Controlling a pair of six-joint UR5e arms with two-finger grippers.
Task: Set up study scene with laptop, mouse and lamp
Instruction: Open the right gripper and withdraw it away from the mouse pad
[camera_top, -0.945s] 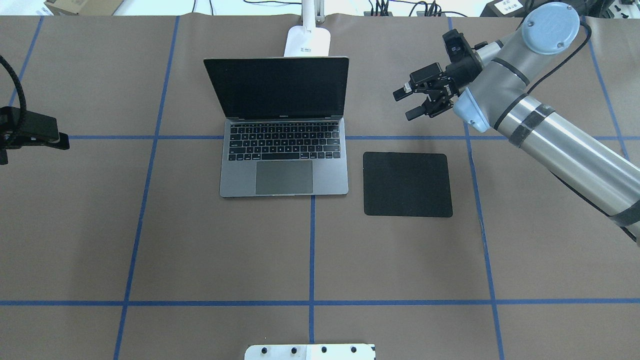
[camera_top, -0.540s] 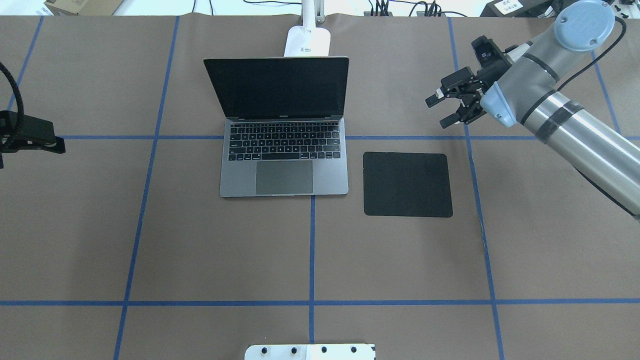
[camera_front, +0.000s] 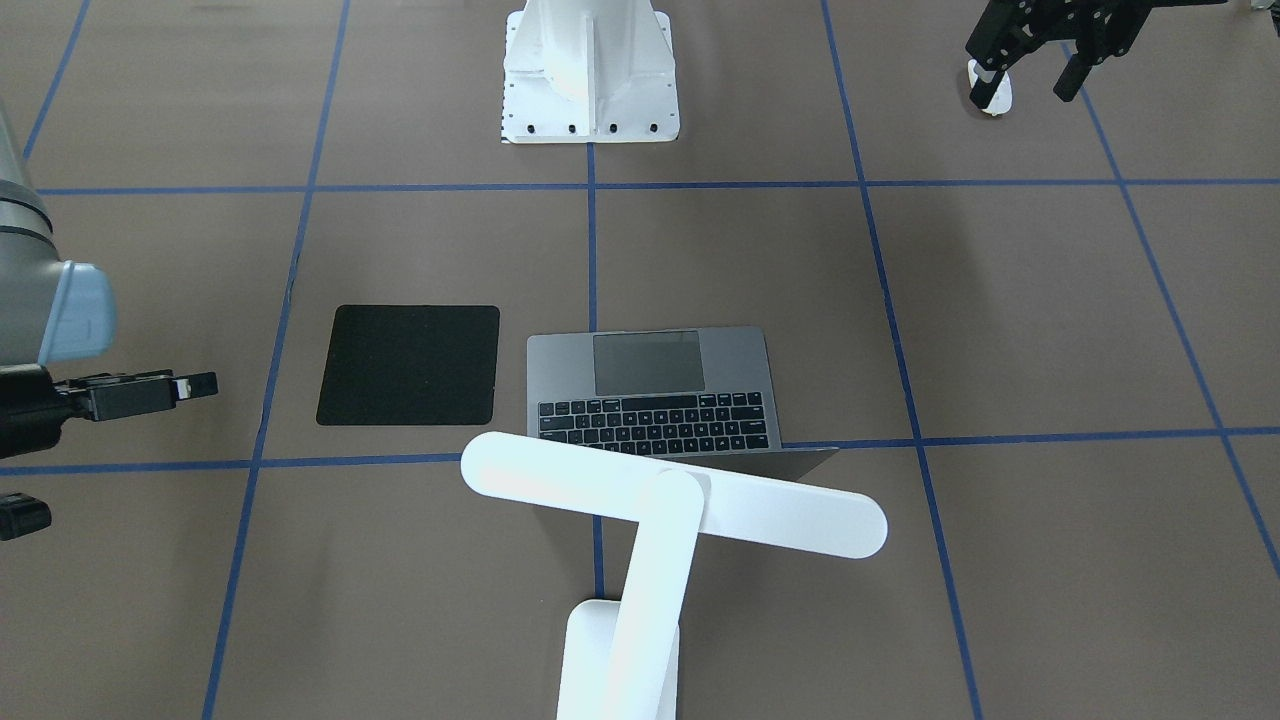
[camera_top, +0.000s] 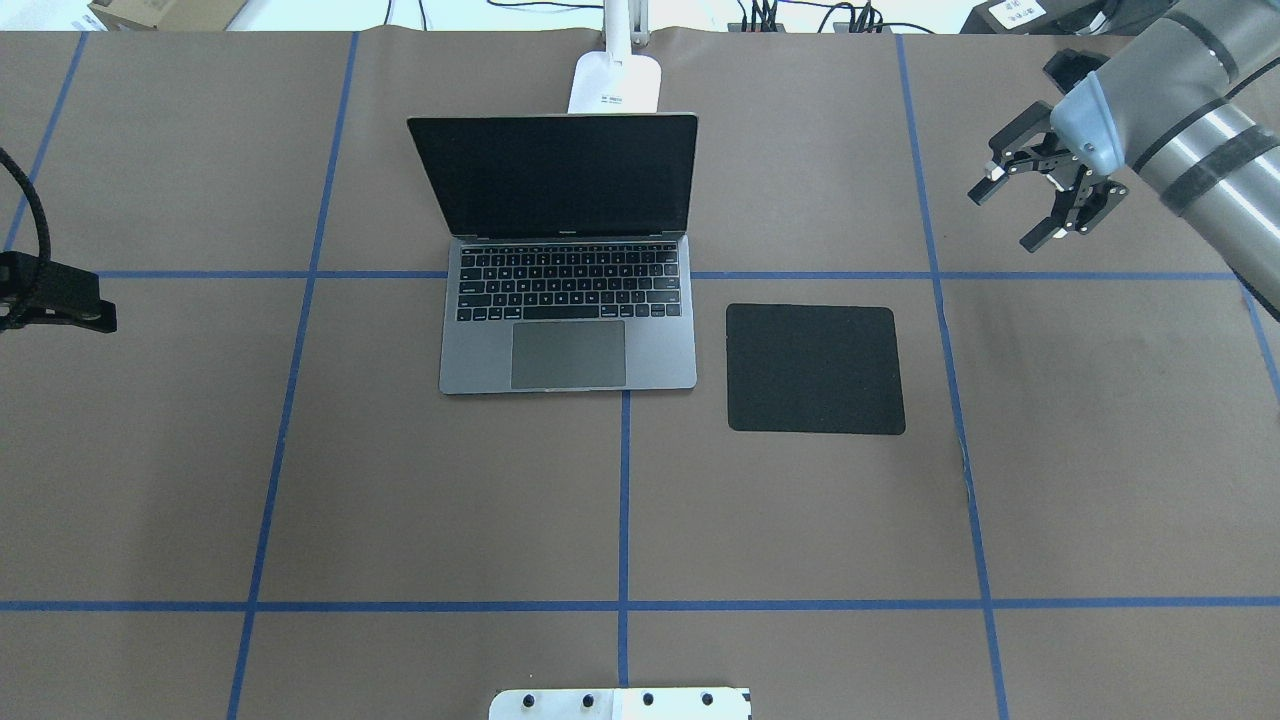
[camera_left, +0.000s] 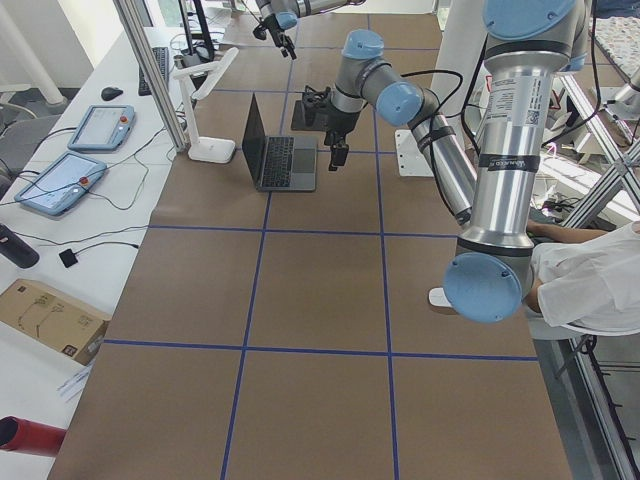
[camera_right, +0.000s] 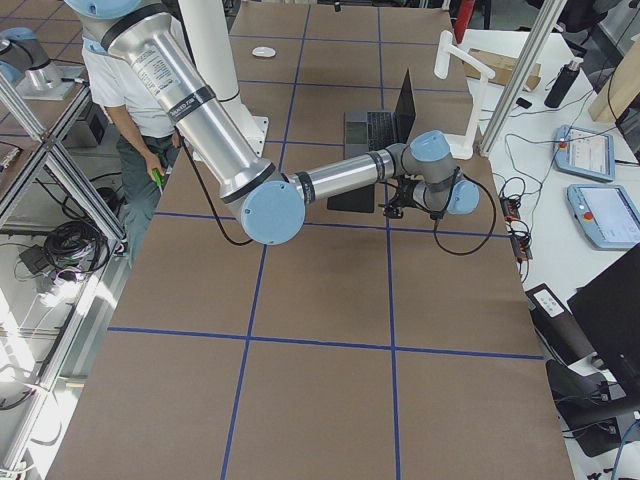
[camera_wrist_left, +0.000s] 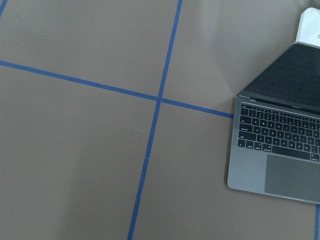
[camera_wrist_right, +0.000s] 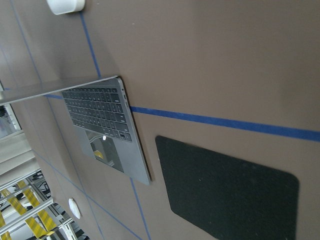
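Open laptop (camera_top: 568, 340) sits mid-table, lamp (camera_front: 672, 495) behind it, mouse pad (camera_top: 815, 368) just to its right. Mouse (camera_front: 992, 97) lies far left, near left gripper (camera_front: 1025, 72), jaws spread. Right gripper (camera_top: 1005, 217) hovers far right, jaws apart.

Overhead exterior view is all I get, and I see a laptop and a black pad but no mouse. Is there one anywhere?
Observer: Yes. The mouse lies on the table far to the robot's left, outside your frame.
Operator: Is an arm holding it?
Observer: No. The left gripper is open, and the mouse lies free.
Operator: What's the white thing behind the laptop?
Observer: That is the base of the lamp; its long bar head sits high on a slanted arm.
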